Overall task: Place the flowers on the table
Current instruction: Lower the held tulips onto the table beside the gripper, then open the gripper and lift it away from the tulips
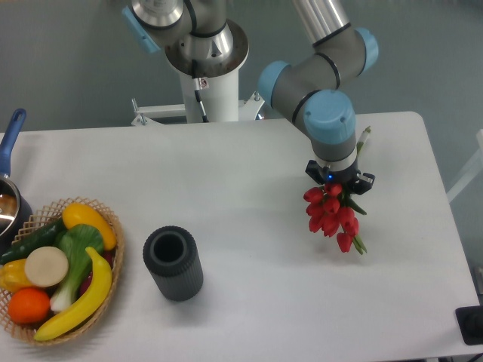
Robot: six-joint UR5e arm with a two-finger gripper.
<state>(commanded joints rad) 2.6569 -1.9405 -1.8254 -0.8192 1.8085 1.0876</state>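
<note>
1. The flowers [330,216] hang heads down over the right part of the counter [249,181], nearer its far edge.
2. The gripper [337,179] clasps them by the stems from above.
3. A dark cylinder [173,263] stands toward the near edge, left of centre.
4. A basket [113,226] of fruit sits at the near left corner.

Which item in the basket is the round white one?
The pale disc in the middle of the basket; the banana, orange and cucumber around it are coloured.
</note>
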